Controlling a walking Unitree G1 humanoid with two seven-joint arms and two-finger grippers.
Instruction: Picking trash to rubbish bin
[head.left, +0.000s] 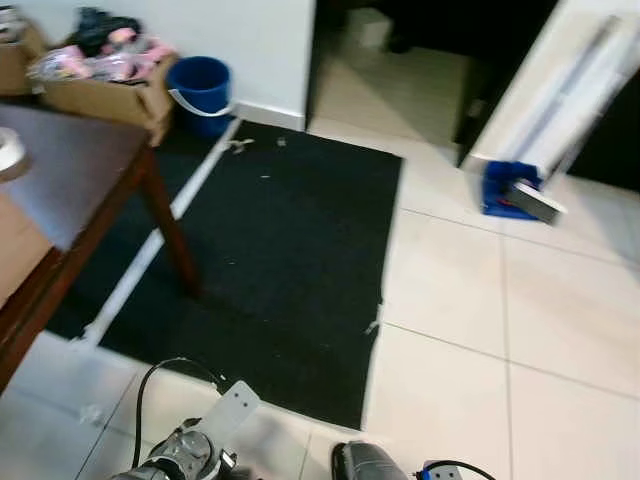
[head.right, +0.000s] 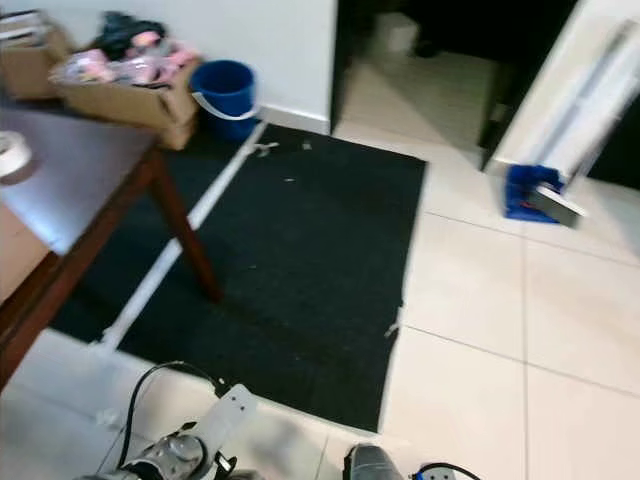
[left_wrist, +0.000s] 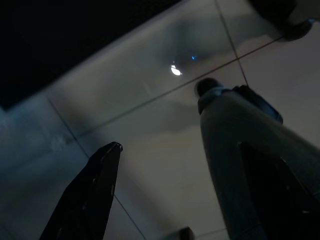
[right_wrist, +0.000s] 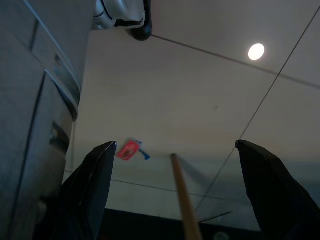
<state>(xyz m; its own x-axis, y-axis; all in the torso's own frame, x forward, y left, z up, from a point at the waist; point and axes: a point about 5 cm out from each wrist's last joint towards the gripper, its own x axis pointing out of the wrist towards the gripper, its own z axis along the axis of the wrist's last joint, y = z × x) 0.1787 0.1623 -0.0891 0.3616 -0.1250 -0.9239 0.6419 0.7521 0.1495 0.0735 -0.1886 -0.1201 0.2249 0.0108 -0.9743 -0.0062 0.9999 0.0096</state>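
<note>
Both grippers empty and spread, arms hung low; risk was missing the litter.

Head view: paper scraps (head.left: 240, 145) on black rug (head.left: 290, 250), upper centre, near blue bin (head.left: 200, 92); blur could misplace them. Left wrist: left gripper (left_wrist: 185, 195) fingers apart over dim tiles. Right wrist: right gripper (right_wrist: 175, 190) fingers apart; red-blue wrapper (right_wrist: 131, 149) between them, small, identity unclear.

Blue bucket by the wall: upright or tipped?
Upright. The blue bucket stands on its base beside the cardboard box, round mouth facing up, white handle hanging down its front.
</note>
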